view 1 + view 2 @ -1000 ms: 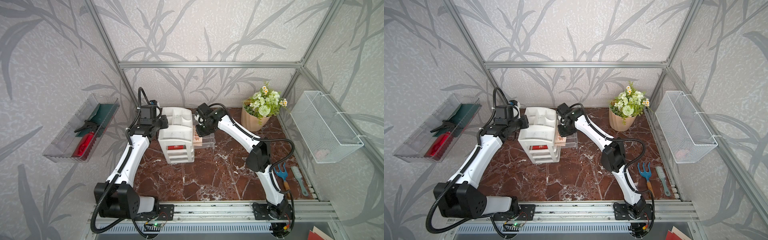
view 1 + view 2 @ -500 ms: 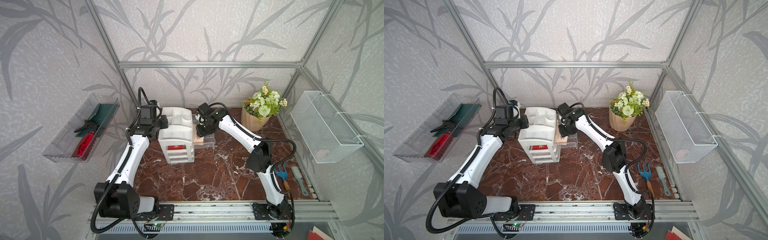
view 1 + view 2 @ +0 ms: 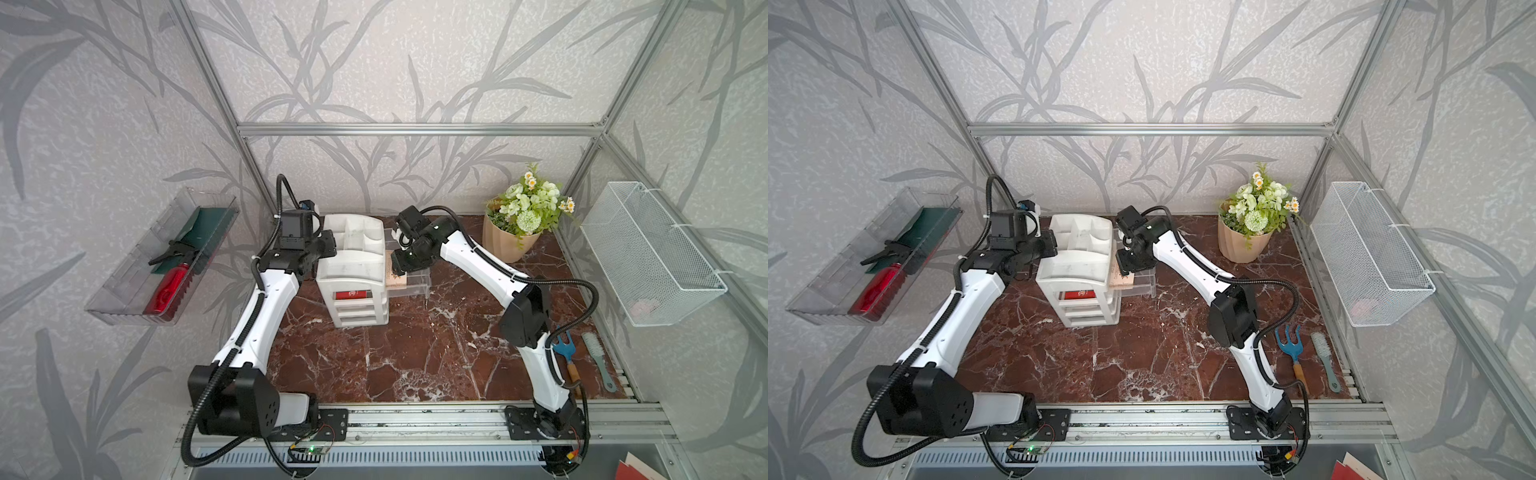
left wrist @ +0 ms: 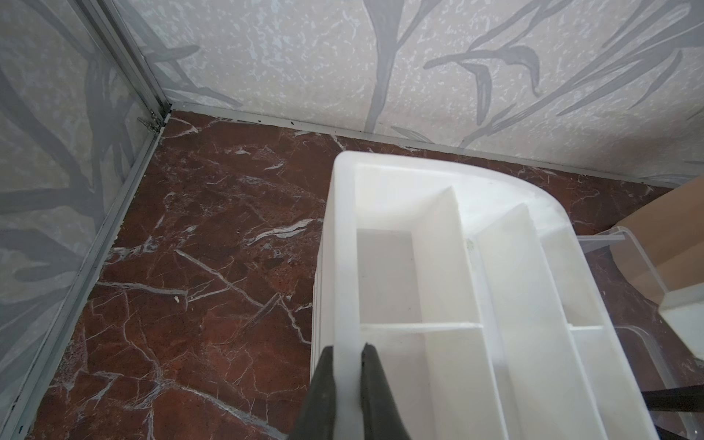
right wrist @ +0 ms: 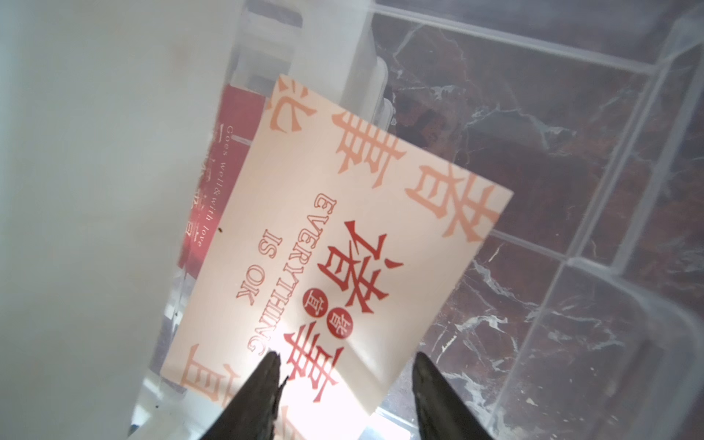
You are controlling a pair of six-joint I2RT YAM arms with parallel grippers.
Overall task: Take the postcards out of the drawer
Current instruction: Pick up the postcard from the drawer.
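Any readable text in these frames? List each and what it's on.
"EVERYTHING IS OK": red print on the peach postcard.
"Goes well&with love": white print on the red postcard, partly covered by it.
Large Chinese characters on the peach postcard: too stylised for me to read surely.
In a top view, white print on the red patch in the white organizer: too small.
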